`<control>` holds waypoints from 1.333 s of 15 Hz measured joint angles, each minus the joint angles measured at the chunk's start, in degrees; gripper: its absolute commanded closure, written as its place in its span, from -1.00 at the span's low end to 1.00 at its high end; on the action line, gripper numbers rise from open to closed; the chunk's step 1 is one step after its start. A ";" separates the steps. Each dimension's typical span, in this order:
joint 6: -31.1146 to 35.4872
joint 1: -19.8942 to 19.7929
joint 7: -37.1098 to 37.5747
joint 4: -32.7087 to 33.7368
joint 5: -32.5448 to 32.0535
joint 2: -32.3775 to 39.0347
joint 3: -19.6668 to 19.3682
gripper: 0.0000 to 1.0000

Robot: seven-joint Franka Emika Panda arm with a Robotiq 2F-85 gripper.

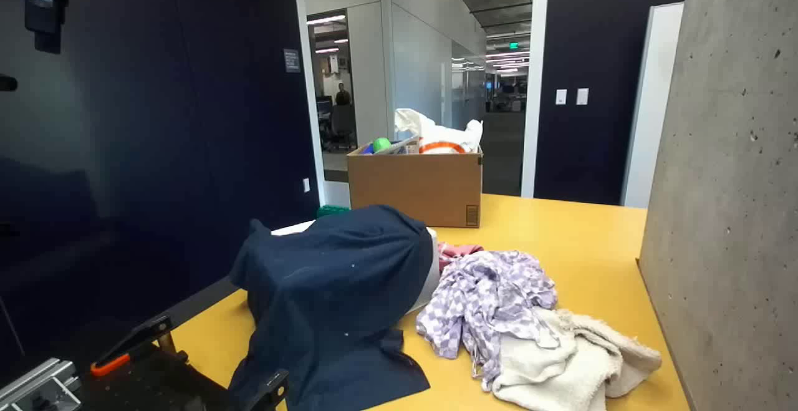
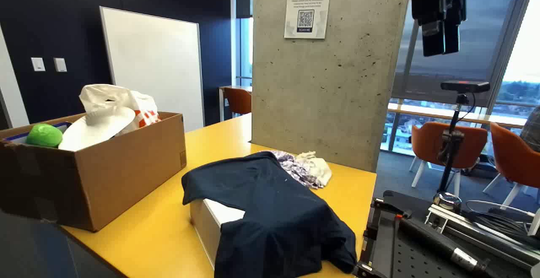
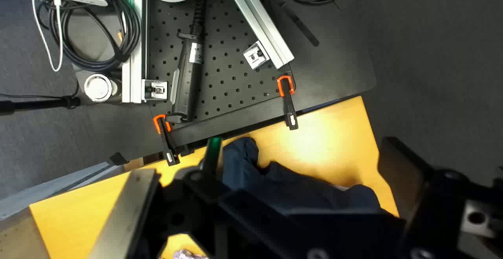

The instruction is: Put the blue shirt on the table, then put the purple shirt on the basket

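The dark blue shirt (image 1: 336, 274) (image 2: 274, 214) is draped over a white basket (image 1: 431, 283) (image 2: 204, 227) and hangs down onto the yellow table (image 1: 536, 224) (image 2: 160, 236). The shirt also shows below the jaws in the wrist view (image 3: 290, 190). The purple-and-white checked shirt (image 1: 480, 292) (image 2: 291, 166) lies crumpled on the table beside the basket; only a scrap shows in the wrist view (image 3: 184, 254). My gripper (image 2: 442, 52) (image 3: 271, 160) is high above the table's robot end, its fingers apart and nothing between them. The shirt hides most of the basket and its inside.
A cream cloth (image 1: 561, 361) (image 2: 318, 170) lies partly under the purple shirt. A reddish cloth (image 1: 458, 251) is behind it. A full cardboard box (image 1: 411, 189) (image 2: 135, 168) stands at the far end. A concrete pillar (image 1: 723, 180) (image 2: 316, 88) borders the table. Clamps (image 3: 289, 105) grip the robot-side edge.
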 measured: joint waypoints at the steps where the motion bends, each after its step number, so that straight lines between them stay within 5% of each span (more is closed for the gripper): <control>1: 0.01 0.00 0.00 0.08 0.00 0.00 0.00 -1.00; 11: 4.04 -2.67 0.36 1.53 -2.49 2.62 -1.54 -1.00; 15: 14.49 -6.93 3.97 6.57 -4.51 13.96 -3.97 -1.00; 20: 26.53 -5.67 11.13 11.51 -6.09 32.54 -4.51 -1.00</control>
